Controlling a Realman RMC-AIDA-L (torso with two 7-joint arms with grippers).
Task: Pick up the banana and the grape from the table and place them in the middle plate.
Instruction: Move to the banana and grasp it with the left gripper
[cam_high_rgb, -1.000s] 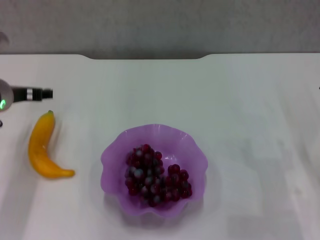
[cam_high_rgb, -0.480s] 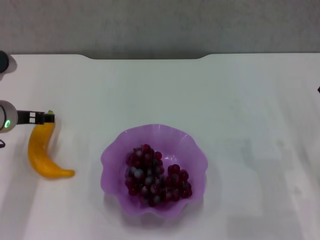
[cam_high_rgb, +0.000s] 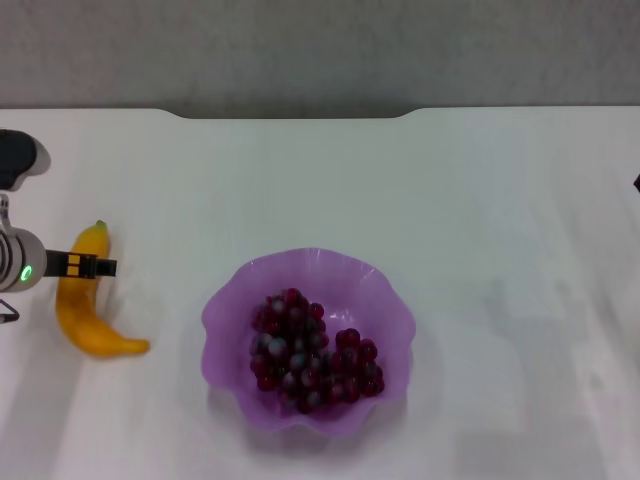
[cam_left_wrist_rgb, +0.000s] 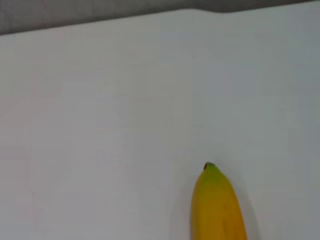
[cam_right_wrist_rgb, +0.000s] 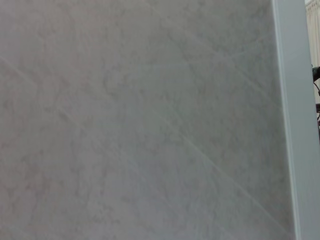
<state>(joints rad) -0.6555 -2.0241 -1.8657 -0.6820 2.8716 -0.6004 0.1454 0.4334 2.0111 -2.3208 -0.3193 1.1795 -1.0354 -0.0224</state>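
Left gripper (cam_high_rgb: 95, 266), mine, hovers over the upper half of the banana (cam_high_rgb: 82, 305); whether its fingers are spread or closed I cannot tell. The banana lies on the white table (cam_high_rgb: 500, 200), well left of the middle plate (cam_high_rgb: 385, 290), whose translucent purple scalloped wall already holds the grape (cam_high_rgb: 310, 350) bunch. The banana looks smooth, stiff and light, probably slippery; I judge the thick mid-body the best hold. My right gripper is out of sight.
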